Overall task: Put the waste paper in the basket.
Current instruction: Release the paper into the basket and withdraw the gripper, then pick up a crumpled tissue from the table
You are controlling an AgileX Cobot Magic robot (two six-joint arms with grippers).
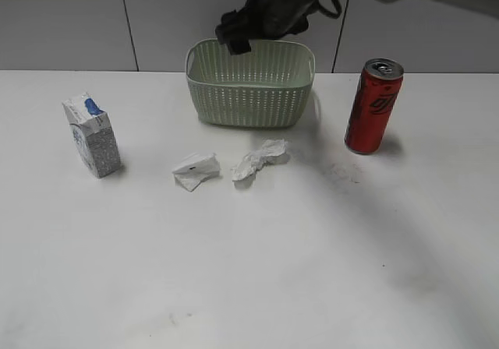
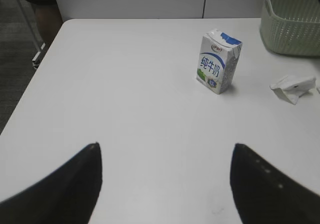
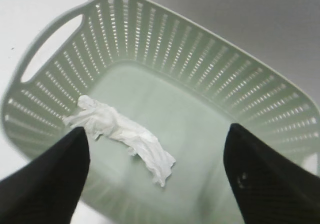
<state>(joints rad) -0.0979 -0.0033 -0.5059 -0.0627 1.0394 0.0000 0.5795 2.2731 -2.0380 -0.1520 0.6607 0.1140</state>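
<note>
The pale green basket (image 1: 249,92) stands at the back middle of the table. One crumpled white paper wad (image 3: 122,134) lies on its floor in the right wrist view. Two more wads lie on the table in front of the basket: one on the left (image 1: 195,168) and one on the right (image 1: 260,160). My right gripper (image 1: 236,36) hovers over the basket, open and empty (image 3: 157,134). My left gripper (image 2: 165,151) is open and empty above bare table; the left wad (image 2: 294,86) and the basket (image 2: 292,26) show at its view's right edge.
A white-and-blue milk carton (image 1: 92,135) stands upright at the left, also in the left wrist view (image 2: 218,61). A red can (image 1: 374,106) stands right of the basket. The table's left edge (image 2: 30,84) drops to dark floor.
</note>
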